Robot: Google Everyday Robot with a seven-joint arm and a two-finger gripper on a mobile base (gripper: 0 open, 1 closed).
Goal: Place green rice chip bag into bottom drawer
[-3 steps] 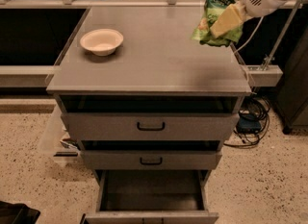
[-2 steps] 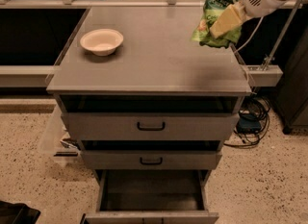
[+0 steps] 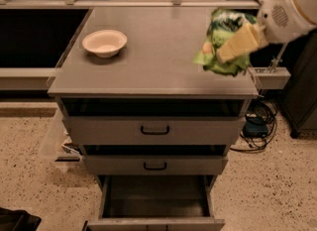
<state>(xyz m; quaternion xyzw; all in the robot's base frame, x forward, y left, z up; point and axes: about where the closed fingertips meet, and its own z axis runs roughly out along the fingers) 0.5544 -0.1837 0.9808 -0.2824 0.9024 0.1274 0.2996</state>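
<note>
The green rice chip bag [image 3: 221, 39] is held above the right part of the grey cabinet top [image 3: 158, 56]. My gripper [image 3: 232, 47] reaches in from the upper right and is shut on the bag, with a pale yellow finger [image 3: 239, 43] across its front. The bottom drawer [image 3: 156, 200] is pulled open below the two upper drawers, and its dark inside shows nothing in it.
A cream bowl [image 3: 104, 42] sits on the left of the cabinet top. The top drawer [image 3: 154, 130] and middle drawer [image 3: 154, 165] with black handles are shut. Cables and a blue item [image 3: 255, 126] lie on the floor at the right. A dark cabinet [image 3: 304, 91] stands at far right.
The gripper and the bag have moved toward the front of the cabinet top; the bag sits very slightly lower. Nothing else has changed.
</note>
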